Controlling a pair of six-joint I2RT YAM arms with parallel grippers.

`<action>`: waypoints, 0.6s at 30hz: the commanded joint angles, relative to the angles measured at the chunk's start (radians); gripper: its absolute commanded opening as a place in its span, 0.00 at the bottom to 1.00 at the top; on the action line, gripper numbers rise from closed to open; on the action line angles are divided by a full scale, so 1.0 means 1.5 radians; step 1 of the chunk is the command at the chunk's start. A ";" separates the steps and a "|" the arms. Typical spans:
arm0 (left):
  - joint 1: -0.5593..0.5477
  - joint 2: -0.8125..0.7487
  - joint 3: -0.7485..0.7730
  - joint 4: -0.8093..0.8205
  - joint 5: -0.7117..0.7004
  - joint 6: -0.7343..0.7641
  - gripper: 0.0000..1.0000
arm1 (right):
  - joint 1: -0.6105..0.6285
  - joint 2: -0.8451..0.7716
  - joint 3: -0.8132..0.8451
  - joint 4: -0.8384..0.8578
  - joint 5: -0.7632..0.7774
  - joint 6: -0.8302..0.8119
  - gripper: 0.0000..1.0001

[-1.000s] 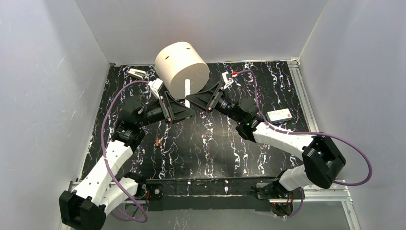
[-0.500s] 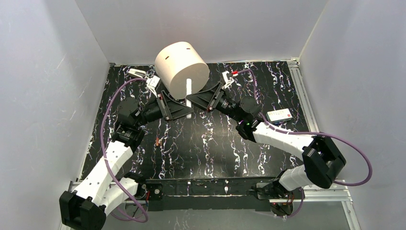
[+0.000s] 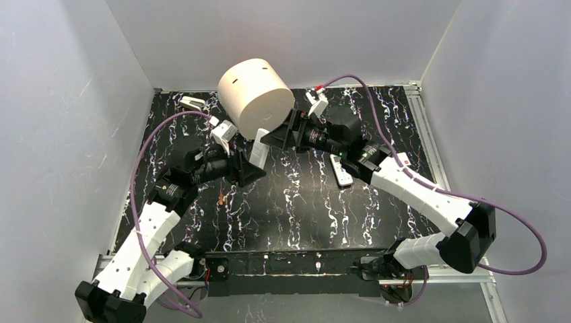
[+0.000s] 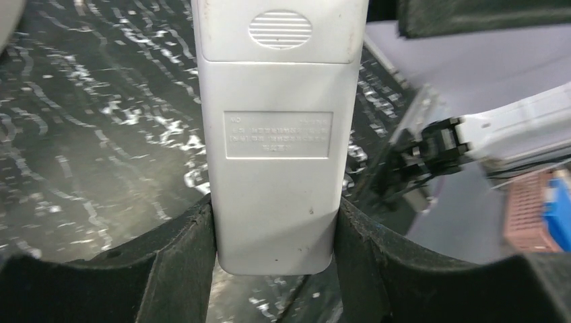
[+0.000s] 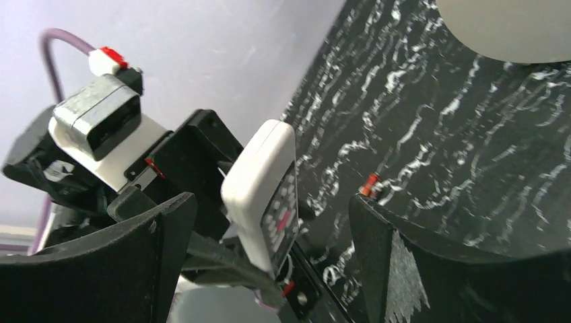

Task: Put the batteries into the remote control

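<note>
My left gripper (image 3: 252,165) is shut on the lower end of a white remote control (image 3: 259,144) and holds it upright above the table. In the left wrist view the remote's back (image 4: 279,141) faces the camera with its cover closed, pinched between my fingers (image 4: 182,256). My right gripper (image 3: 271,138) is open and empty just right of the remote. In the right wrist view the remote's button face (image 5: 266,192) stands between the spread jaws without touching them. Two orange-red batteries lie on the table near the left arm; they also show in the right wrist view (image 5: 370,184).
A large beige cylinder (image 3: 256,96) stands at the back centre. A second white remote (image 3: 341,170) lies on the black marbled table (image 3: 296,215) by the right arm. A small white piece (image 3: 192,103) lies back left. A red-and-blue box (image 4: 539,208) sits far right.
My right gripper has let go of the remote's top. My left gripper has pulled the remote toward the front left. The second remote is now uncovered.
</note>
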 commanded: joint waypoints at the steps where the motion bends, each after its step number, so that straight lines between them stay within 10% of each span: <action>1: -0.008 -0.027 0.021 -0.102 -0.077 0.187 0.00 | -0.001 0.027 0.104 -0.255 -0.020 -0.137 0.92; 18: -0.101 -0.045 0.026 -0.192 -0.164 0.440 0.00 | -0.002 0.132 0.183 -0.327 -0.181 -0.187 0.68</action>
